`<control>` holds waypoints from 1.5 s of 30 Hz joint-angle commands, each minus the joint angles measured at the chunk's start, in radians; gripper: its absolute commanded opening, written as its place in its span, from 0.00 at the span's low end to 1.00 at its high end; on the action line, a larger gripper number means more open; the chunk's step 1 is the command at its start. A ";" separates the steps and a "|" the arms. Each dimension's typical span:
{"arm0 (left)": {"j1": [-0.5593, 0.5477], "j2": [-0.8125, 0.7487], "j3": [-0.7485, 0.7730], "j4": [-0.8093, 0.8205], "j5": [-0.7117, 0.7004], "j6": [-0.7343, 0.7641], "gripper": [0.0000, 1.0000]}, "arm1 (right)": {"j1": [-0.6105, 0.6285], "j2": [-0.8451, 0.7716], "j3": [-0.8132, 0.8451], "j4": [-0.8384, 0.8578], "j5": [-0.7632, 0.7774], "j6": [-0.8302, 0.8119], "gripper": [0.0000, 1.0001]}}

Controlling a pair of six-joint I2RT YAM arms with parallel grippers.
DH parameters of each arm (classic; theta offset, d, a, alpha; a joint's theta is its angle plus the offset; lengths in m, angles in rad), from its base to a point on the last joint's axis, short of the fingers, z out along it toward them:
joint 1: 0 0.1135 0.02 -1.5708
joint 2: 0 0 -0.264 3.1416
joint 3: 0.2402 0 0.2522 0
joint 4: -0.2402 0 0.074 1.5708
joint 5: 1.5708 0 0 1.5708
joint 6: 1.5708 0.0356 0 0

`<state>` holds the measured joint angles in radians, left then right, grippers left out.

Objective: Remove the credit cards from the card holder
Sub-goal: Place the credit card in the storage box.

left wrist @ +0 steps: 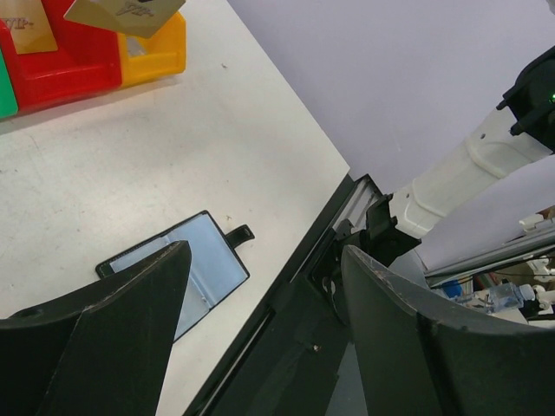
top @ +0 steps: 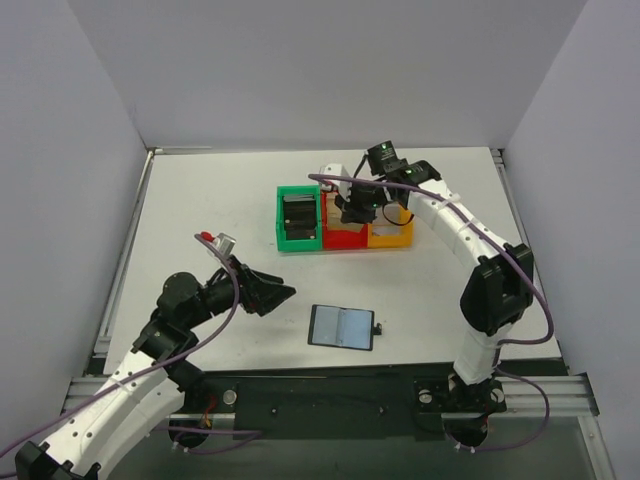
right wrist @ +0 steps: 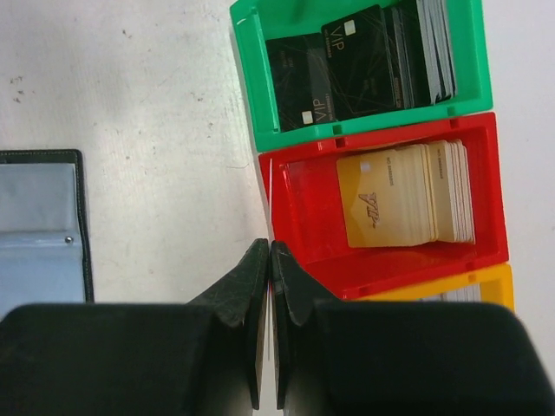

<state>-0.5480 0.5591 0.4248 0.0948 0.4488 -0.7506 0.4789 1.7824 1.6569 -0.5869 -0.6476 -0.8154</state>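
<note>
The card holder point(top: 341, 327) lies open and flat near the table's front, grey-blue pockets up, snap tab on its right. It also shows in the left wrist view point(left wrist: 212, 260) and the right wrist view point(right wrist: 39, 230). My left gripper point(top: 275, 293) is open and empty, just left of the card holder and above the table. My right gripper point(top: 355, 212) is shut on a tan credit card point(left wrist: 126, 16), held over the red bin point(top: 340, 240). In the right wrist view the card point(right wrist: 270, 208) shows edge-on between the closed fingers.
A green bin point(top: 281, 215) with a black card stack, the red bin point(right wrist: 303, 217) with a tan stack point(right wrist: 403, 195), and a yellow bin point(top: 395, 238) stand in a row at the table's middle back. White walls enclose the table.
</note>
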 commanded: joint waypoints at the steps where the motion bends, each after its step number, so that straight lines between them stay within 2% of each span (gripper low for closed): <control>1: 0.003 -0.021 0.011 -0.021 0.001 0.010 0.80 | -0.014 0.043 0.003 0.002 -0.090 -0.171 0.00; 9: 0.000 -0.028 0.019 -0.125 -0.004 0.031 0.78 | -0.040 0.161 0.067 0.009 -0.072 -0.232 0.00; 28: -0.003 -0.028 0.005 -0.148 -0.039 0.042 0.77 | -0.069 0.324 0.201 0.016 -0.084 -0.280 0.00; 45: -0.009 0.005 -0.003 -0.145 -0.039 0.040 0.77 | -0.056 0.403 0.181 0.016 -0.047 -0.315 0.00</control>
<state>-0.5518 0.5610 0.4213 -0.0711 0.4187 -0.7208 0.4149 2.1601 1.8217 -0.5571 -0.6685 -1.1027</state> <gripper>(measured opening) 0.768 0.002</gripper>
